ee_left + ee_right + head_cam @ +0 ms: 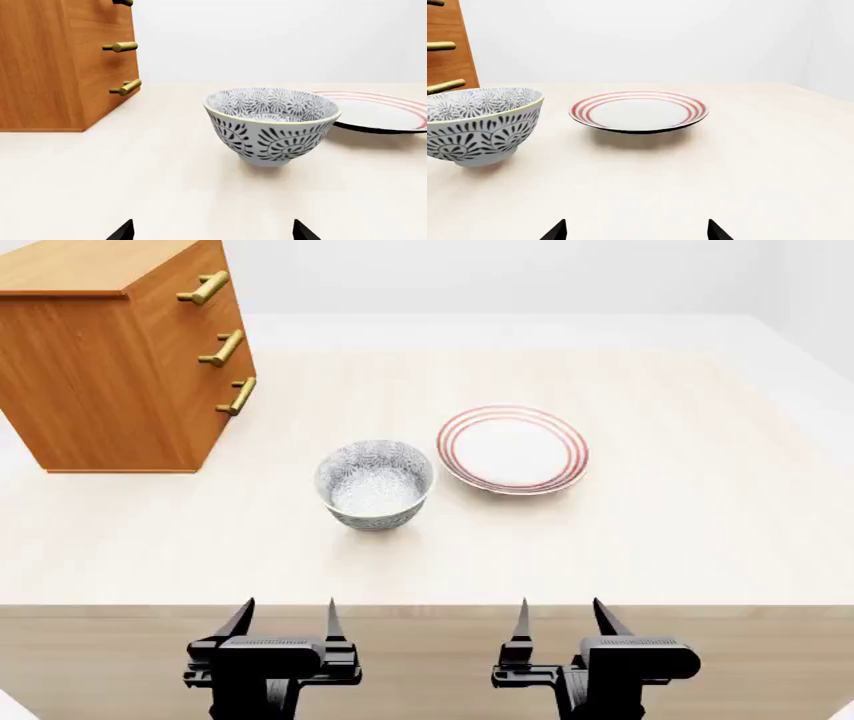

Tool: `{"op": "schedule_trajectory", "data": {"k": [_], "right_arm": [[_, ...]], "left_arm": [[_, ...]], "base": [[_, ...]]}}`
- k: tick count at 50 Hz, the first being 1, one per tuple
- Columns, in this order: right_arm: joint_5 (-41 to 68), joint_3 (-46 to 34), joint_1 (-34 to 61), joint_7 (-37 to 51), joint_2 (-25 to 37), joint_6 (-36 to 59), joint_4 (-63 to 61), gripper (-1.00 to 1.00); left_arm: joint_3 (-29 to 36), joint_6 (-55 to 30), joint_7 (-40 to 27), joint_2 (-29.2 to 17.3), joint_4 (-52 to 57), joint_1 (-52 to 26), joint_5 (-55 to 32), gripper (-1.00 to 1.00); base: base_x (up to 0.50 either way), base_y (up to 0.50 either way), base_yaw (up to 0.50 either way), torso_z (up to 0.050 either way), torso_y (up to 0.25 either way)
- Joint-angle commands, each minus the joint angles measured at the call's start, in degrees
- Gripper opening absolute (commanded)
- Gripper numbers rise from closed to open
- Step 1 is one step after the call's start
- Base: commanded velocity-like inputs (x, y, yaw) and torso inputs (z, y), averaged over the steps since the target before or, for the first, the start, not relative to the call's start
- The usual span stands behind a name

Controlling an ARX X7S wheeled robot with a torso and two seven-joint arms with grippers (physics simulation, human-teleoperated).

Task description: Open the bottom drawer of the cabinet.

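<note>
The orange-brown wood cabinet (114,360) stands at the table's far left, its three drawers all shut. The bottom drawer (220,425) is the lowest, with a brass bar handle (239,396). In the left wrist view the cabinet (60,65) shows with that handle (125,88); in the right wrist view the handle (446,86) shows at the frame's edge. My left gripper (284,618) is open and empty at the table's front edge, far from the cabinet; its tips show in the left wrist view (213,231). My right gripper (561,615) is open and empty beside it (636,231).
A patterned grey bowl (375,483) stands in the table's middle, ahead and to the right of my left gripper. A red-striped white plate (513,449) lies to its right. The light wood table (667,540) stretches wide to the right.
</note>
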Motion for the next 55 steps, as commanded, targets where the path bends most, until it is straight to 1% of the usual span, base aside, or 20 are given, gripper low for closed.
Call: {"op": "schedule_trajectory", "data": {"k": [1,3,6,7,17,20,21,26,29,32,33,34,35,36,37,39,41,42,45,55], "right_arm": [[1.8,-0.5,-0.2,0.9,0.9,0.0,-0.8,1.00],[3.7,-0.8,-0.2,0.4,1.6,0.2,-0.7,1.00],[3.9,-0.6,-0.1,2.0,1.9,-0.1,-0.4,1.00],[2.2,-1.0,0.0,3.5,2.1,-0.3,0.0,1.00],[2.6,-2.9,0.3,5.1,3.1,0.1,0.2,1.00],[2.1,-3.5,0.3,5.9,3.4,-1.2,0.9,1.00],[4.2,-3.2,0.3,4.9,3.3,0.1,0.7,1.00],[3.1,-3.8,0.4,6.4,4.0,0.5,-0.2,1.00],[2.8,-3.9,0.8,7.2,4.5,3.9,-2.6,1.00],[2.1,-4.1,1.7,8.0,5.6,11.7,-10.8,1.00],[3.2,-3.8,2.5,7.5,6.2,17.1,-16.0,1.00],[3.8,-3.5,3.4,7.5,6.5,20.4,-19.9,1.00],[4.4,-3.3,4.8,7.5,6.9,25.7,-23.7,1.00],[4.3,-3.4,5.7,7.7,7.2,27.9,-25.9,1.00],[4.6,-3.7,7.7,7.5,7.9,32.8,-30.0,1.00],[3.4,-4.6,9.7,8.1,8.6,36.9,-32.2,1.00],[3.5,-4.7,9.8,8.1,8.9,38.0,-32.8,1.00],[5.0,-4.1,9.3,7.0,8.8,36.9,-32.7,1.00],[4.4,-4.0,9.0,7.9,8.6,35.8,-31.0,1.00],[5.9,-3.5,8.7,8.0,8.4,34.9,-30.0,1.00]], "left_arm": [[1.0,-0.4,-0.8,-0.9,-0.1,0.1,-1.2,1.00],[1.6,-0.4,-1.4,-1.5,-0.1,0.1,-1.5,1.00],[2.3,0.0,-1.9,-2.1,-0.7,-0.2,-1.8,1.00],[2.3,0.3,-2.0,-2.2,-1.0,-0.3,-2.1,1.00],[3.3,0.9,-3.6,-3.4,-2.0,-0.8,-2.8,1.00],[3.6,1.0,-3.9,-3.7,-2.3,-0.9,-3.0,1.00],[3.7,1.1,-4.0,-3.8,-2.4,-0.9,-3.0,1.00],[4.2,0.7,-4.4,-4.2,-2.4,-1.0,-3.3,1.00],[4.8,-1.4,-4.6,-4.6,-1.2,-1.4,-3.1,1.00],[5.6,-9.0,-5.2,-5.3,5.2,-2.4,-2.3,1.00],[5.5,-13.9,-5.3,-5.7,10.3,-3.2,-2.6,1.00],[5.2,-18.2,-5.2,-6.1,14.7,-4.1,-3.4,1.00],[4.9,-21.3,-5.7,-6.4,18.6,-5.2,-3.2,1.00],[4.7,-23.5,-5.9,-6.6,21.1,-6.0,-3.3,1.00],[4.2,-29.5,-5.6,-7.0,25.9,-8.1,-4.5,1.00],[3.9,-31.1,-5.6,-7.3,28.5,-9.2,-5.0,1.00],[3.9,-30.3,-5.8,-7.3,27.8,-9.2,-5.0,1.00],[4.1,-28.9,-5.7,-7.4,26.5,-8.8,-4.9,1.00],[4.5,-27.2,-5.5,-7.5,24.3,-8.3,-5.0,1.00],[5.1,-26.3,-6.0,-7.9,22.5,-8.5,-5.2,1.00]], "base": [[0.00,0.00,0.00,0.000,0.000],[0.00,0.00,0.00,0.000,0.000],[0.00,0.00,0.00,0.000,0.000],[0.00,0.00,0.00,0.000,0.000],[0.00,0.48,0.00,0.000,0.000],[0.00,0.50,0.00,0.000,0.000],[0.00,0.00,0.00,0.000,0.000],[0.00,0.00,0.00,0.000,0.000],[0.00,0.00,0.00,0.000,0.000],[0.00,0.00,0.00,0.000,0.000],[0.00,0.00,0.00,0.000,0.000],[0.00,0.00,0.00,0.000,0.000],[0.00,0.00,0.00,0.000,0.000],[0.00,0.00,0.00,0.000,0.000],[0.00,0.00,0.00,0.000,0.000],[0.00,0.00,0.00,0.000,0.000],[0.00,0.00,0.00,0.000,0.000],[0.28,0.00,0.00,0.000,0.000],[0.50,0.00,0.00,0.000,0.000],[0.50,0.00,0.00,0.000,0.000]]}}
